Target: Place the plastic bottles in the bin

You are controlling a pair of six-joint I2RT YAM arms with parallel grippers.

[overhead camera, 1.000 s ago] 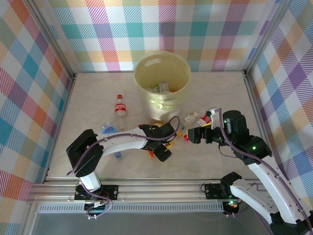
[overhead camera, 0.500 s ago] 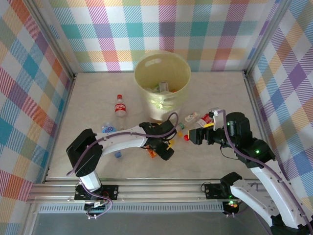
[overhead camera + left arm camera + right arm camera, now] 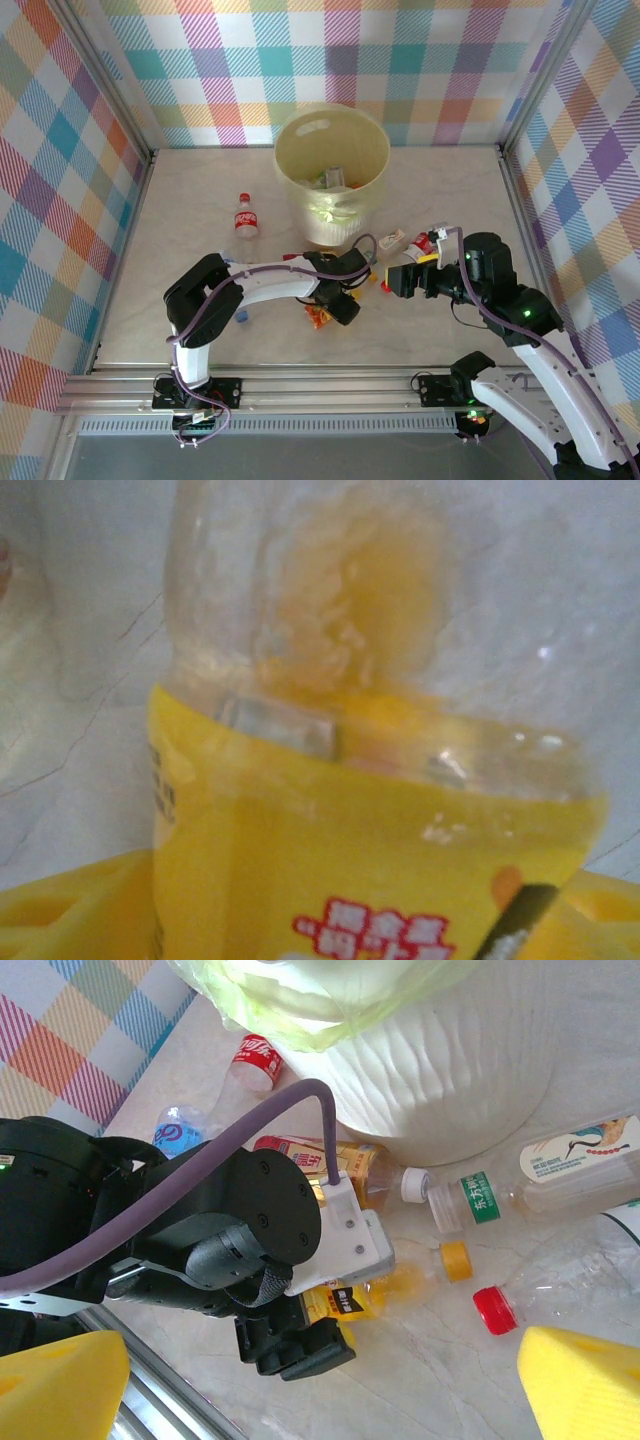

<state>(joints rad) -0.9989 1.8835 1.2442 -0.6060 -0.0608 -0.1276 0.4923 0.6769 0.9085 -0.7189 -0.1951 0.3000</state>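
Observation:
A clear plastic bottle [image 3: 380, 860] with a yellow label lies on the table, its yellow cap [image 3: 456, 1260] pointing right. My left gripper [image 3: 340, 300] is down over this bottle [image 3: 410, 1285], closing on it, with a yellow pad [image 3: 60, 915] on either side. A short way to the right, my right gripper [image 3: 395, 280] hovers open and empty, its yellow pads [image 3: 585, 1380] wide apart. The pale-yellow bin [image 3: 300, 150] stands behind with some bottles inside. A cola bottle [image 3: 245, 217] lies to its left. More bottles lie by the bin's base: green-labelled [image 3: 480, 1195], red-capped [image 3: 560, 1280], brown-labelled [image 3: 340, 1160].
Checkered walls close in the table on three sides, and a metal rail [image 3: 300, 385] runs along the near edge. The left arm's purple cable [image 3: 280, 1110] loops above its wrist. A blue-labelled bottle [image 3: 178, 1132] lies behind the left arm. Another orange-labelled bottle [image 3: 318, 318] lies beside the left gripper.
The left arm's elbow has swung right and its gripper is closing on the yellow-labelled bottle. The right arm has barely moved.

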